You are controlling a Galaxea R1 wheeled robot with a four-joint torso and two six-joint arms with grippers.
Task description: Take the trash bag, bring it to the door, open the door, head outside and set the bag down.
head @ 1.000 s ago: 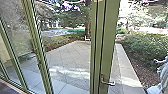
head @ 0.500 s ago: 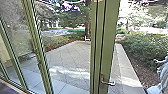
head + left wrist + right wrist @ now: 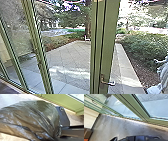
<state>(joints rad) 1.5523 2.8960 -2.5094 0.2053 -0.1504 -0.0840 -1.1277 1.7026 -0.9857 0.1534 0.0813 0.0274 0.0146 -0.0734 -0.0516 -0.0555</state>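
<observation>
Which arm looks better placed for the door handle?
Probably the right: the door handle sits right of centre in the head view, while the trash bag looms large in the left wrist view.

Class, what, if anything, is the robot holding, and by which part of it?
The trash bag appears held at its gathered end, where the folds converge, by the left gripper; the exact grip cannot be told.

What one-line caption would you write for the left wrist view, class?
A dark, creased trash bag bulges near the camera, a green frame beyond.
</observation>
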